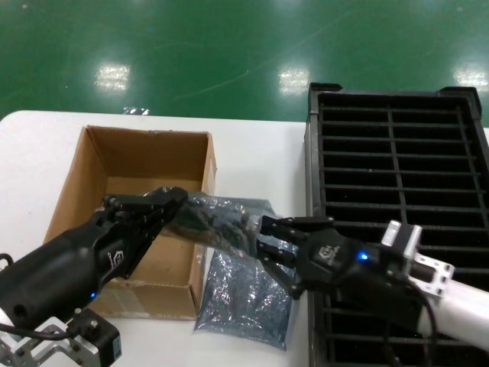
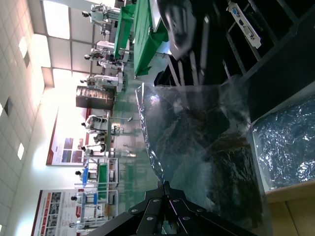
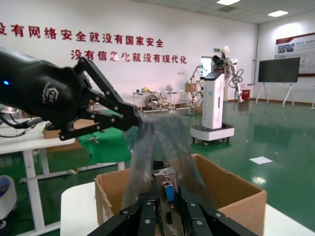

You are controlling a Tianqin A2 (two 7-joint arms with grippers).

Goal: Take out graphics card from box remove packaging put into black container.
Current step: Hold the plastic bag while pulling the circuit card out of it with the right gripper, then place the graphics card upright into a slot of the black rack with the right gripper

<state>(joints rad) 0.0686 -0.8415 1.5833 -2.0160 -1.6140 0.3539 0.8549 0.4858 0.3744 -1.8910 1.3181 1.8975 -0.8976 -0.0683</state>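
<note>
Packaging (image 1: 218,222) hangs stretched above the box (image 1: 114,164) rim, left gripper (image 1: 177,200) pinching one end, right gripper (image 1: 260,238) clamping the graphics card (image 3: 167,189) end, above a second bag (image 1: 246,294) on the worktop (image 1: 252,153).

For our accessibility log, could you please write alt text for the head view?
Two black end effectors stretch a crinkly dark translucent plastic bag between them: the left end effector over the open brown cardboard box, the right end effector shut on the graphics card at the bag's other end. A second shiny blue-grey bag lies on the white table, beside the slotted black plastic tray.
</note>
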